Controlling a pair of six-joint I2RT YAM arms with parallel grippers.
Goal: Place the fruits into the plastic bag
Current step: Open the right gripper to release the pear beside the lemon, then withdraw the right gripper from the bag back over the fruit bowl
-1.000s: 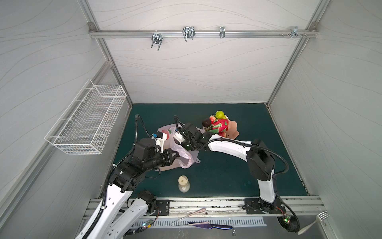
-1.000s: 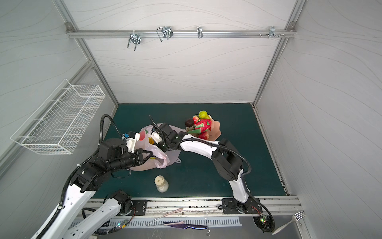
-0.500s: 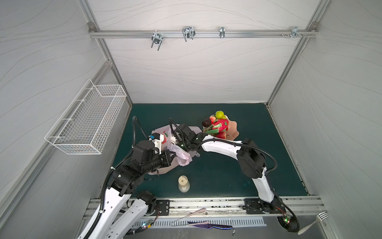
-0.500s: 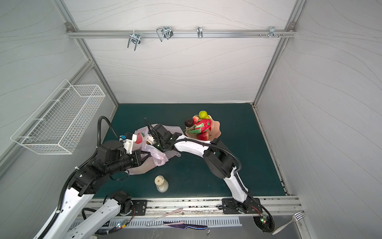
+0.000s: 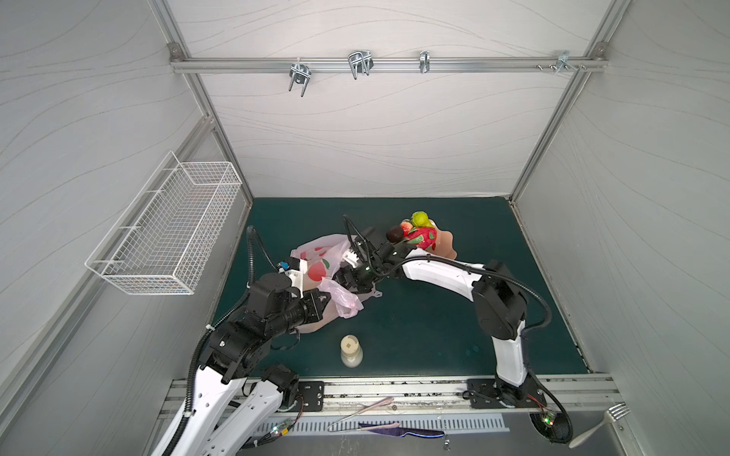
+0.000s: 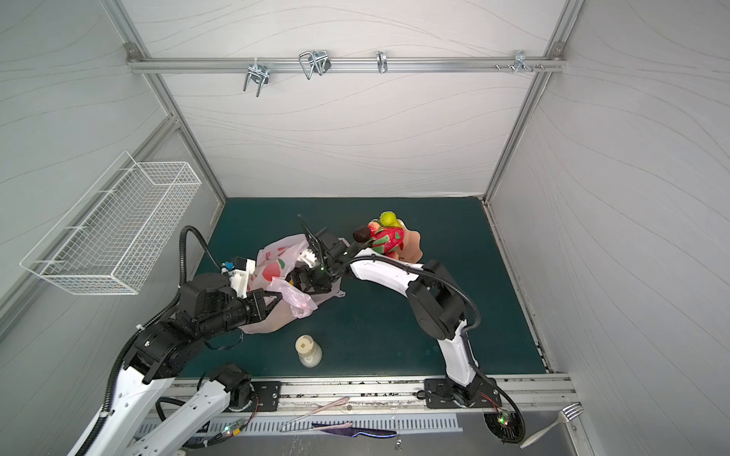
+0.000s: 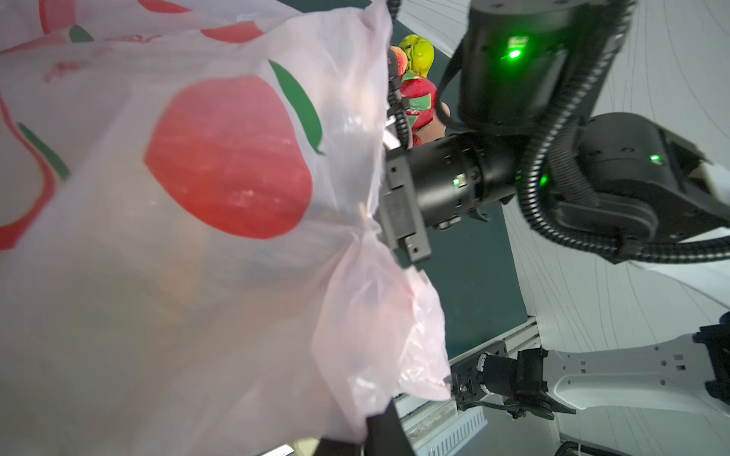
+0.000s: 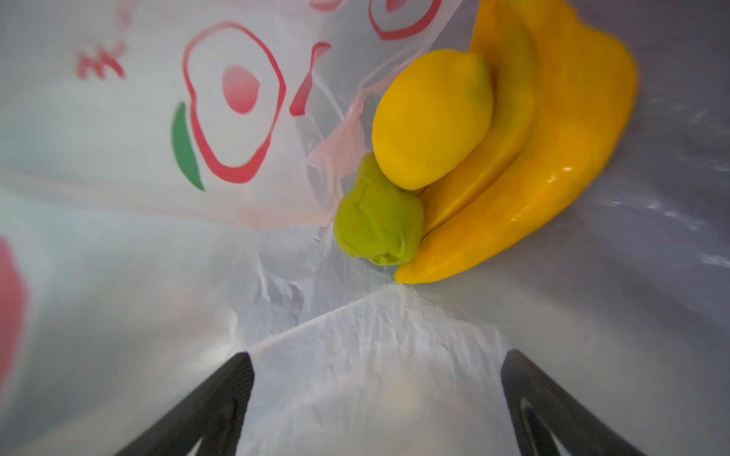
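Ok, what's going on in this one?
The left gripper is shut on the thin pink plastic bag, holding its mouth up. The right gripper reaches inside, open and empty. A yellow lemon, a green pear and yellow bananas lie in the bag. More toy fruits sit piled on the peach scalloped dish, not yet bagged.

Filmy, crinkled, faintly shiny: thin translucent pink plastic bag [image 8: 355, 335]. Smooth, glossy: yellow toy bananas [image 8: 553, 158]. Smooth, matt: yellow toy lemon [image 8: 430, 118]. Matt, dimpled: green toy pear [image 8: 375, 225]. Matt, fine-grained: dark green table mat [image 5: 434, 327]. Painted metal mesh: white wire basket [image 5: 170, 233].
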